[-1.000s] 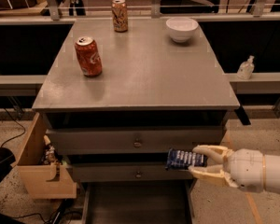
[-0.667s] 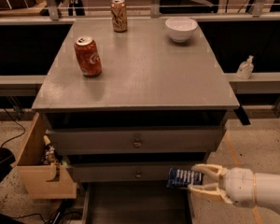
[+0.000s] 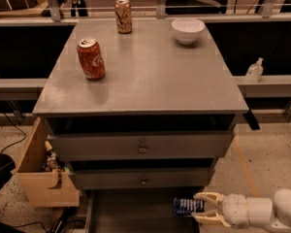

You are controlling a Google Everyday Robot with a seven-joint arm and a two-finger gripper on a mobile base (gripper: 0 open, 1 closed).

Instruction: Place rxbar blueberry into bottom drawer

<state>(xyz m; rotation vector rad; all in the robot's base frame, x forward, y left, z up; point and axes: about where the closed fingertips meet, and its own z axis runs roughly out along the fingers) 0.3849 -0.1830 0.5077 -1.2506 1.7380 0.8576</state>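
Your cream two-finger gripper (image 3: 199, 208) sits low at the right, reaching in sideways from its white arm (image 3: 262, 211). Its fingers are clamped on the rxbar blueberry (image 3: 186, 206), a small flat dark-blue wrapper with white stripes. You hold the bar over the right side of the bottom drawer (image 3: 131, 212), the wide shallow grey metal one, which stands pulled out with its dark tray showing. Above it sit the two upper drawers with round knobs (image 3: 184, 147).

On the grey cabinet top (image 3: 150, 81) you have a red soda can (image 3: 91, 58) front left, a tan can (image 3: 123, 15) at the back and a white bowl (image 3: 187, 30) back right. A wooden box (image 3: 39, 183) stands against the cabinet's left side on the speckled floor (image 3: 264, 164). A clear bottle (image 3: 254, 71) rests on the grey ledge (image 3: 276, 84) to the right.
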